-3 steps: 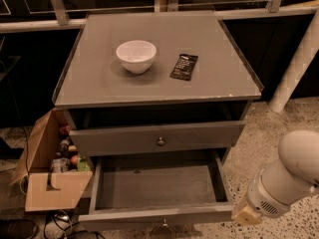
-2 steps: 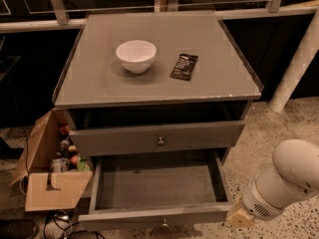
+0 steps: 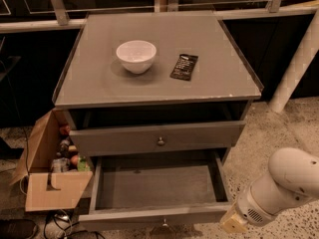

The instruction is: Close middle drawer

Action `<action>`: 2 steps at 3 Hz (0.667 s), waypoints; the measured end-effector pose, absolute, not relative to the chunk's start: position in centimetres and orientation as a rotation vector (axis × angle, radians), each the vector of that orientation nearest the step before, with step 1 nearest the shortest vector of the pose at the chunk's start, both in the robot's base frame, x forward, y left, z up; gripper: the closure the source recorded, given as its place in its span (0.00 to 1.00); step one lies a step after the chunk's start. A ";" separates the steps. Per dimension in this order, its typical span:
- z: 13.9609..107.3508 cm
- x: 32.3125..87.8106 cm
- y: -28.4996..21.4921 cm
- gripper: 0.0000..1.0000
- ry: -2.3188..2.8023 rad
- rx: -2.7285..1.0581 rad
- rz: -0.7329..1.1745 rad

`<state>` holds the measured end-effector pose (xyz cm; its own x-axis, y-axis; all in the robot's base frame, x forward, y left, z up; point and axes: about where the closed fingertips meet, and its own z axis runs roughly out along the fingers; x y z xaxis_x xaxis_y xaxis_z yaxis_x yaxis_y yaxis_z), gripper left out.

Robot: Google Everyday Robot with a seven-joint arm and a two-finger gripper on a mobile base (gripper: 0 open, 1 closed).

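The middle drawer [image 3: 154, 189] is standing pulled far out at lower centre, grey and shallow (one small knob [image 3: 163, 222] on its low front). The arm [image 3: 291, 180] is slanting in from lower right, its pincer [image 3: 233, 223] just beside the drawer's right corner; open or closed, I cannot tell.

My gripper [image 3: 233, 223], lower right, looks smooth pale plastic; the middle drawer [image 3: 149, 214] is matt grey wood with a metal knob [image 3: 163, 222].

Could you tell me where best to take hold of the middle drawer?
On the middle drawer, take the centre knob or press the low front panel, coming from the front. It stands pulled far out, so a centred push should run it straight. The gripper sits by its front right corner.
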<state>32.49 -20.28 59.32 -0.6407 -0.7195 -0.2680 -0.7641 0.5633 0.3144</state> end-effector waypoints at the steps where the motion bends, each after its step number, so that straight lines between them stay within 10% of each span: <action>1: 54.4 31.9 -18.7 1.00 2.696 -1.185 0.720; 2: 50.1 32.8 -17.4 1.00 2.700 -1.111 0.781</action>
